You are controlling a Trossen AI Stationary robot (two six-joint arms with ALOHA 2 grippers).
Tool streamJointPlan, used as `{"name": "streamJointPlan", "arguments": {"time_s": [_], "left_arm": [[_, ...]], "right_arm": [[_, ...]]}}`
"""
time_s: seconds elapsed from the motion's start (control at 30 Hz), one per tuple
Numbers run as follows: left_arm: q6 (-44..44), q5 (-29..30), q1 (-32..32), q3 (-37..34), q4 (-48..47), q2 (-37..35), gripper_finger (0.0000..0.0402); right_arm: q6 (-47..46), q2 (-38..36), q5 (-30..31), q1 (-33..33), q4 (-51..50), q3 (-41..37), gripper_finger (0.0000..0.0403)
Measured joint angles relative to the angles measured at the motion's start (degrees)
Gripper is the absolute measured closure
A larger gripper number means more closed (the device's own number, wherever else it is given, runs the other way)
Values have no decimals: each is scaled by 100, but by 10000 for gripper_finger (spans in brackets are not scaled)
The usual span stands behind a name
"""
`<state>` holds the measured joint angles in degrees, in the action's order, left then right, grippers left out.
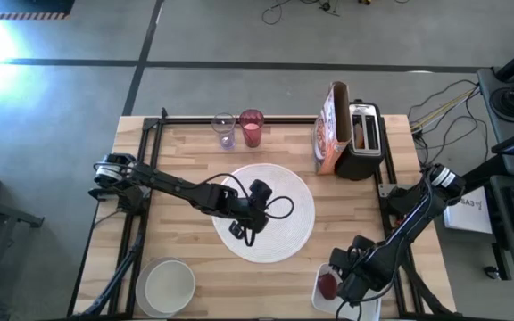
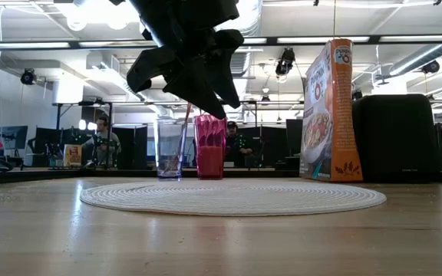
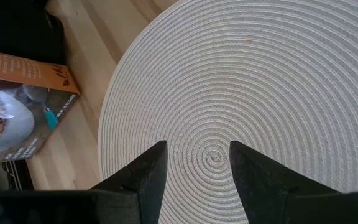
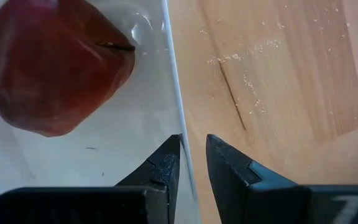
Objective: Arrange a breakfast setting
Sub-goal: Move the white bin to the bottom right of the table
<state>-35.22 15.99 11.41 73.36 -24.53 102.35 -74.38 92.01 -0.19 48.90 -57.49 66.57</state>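
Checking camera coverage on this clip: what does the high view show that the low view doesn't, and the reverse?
Only high: the right gripper at the tub holding a red fruit, a white bowl, the toaster slots. Only low: people at desks behind the table. Both: the placemat, the left gripper open above it, clear glass, pink tumbler, cereal box.

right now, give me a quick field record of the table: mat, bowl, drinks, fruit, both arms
mat: large round white ribbed placemat, centre of the wooden table, nothing lying on it
bowl: small white bowl, near corner on the left arm's side, off the mat
drinks: pink-red tumbler beside a clear glass at the far edge
fruit: small red fruit inside the white rectangular tub
left gripper: above the mat, fingers apart, holding nothing
right gripper: fingers straddling the tub's thin wall
far right: cereal box, black-and-silver toaster
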Motion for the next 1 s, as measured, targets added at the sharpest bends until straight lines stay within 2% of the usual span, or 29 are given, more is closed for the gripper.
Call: {"name": "streamJointPlan", "arguments": {"time_s": [0.23, 0.33, 0.53, 0.67, 1.0], "left_arm": [[0, 0, -1, 0, 0, 0, 244], [0, 0, 1, 0, 0, 0, 244], [0, 0, 0, 0, 0, 0, 244], [0, 0, 1, 0, -2, 0, 244], [0, 0, -1, 0, -4, 0, 244]], "right_arm": [[-3, 0, -40, 4, 5, -25, 376], [-19, 0, -287, 4, 38, -25, 391], [-462, 0, -869, 25, 172, -25, 394], [-1069, -1, -1173, 115, 266, -25, 394], [-3323, -85, -1200, 386, 234, -27, 394]]}}
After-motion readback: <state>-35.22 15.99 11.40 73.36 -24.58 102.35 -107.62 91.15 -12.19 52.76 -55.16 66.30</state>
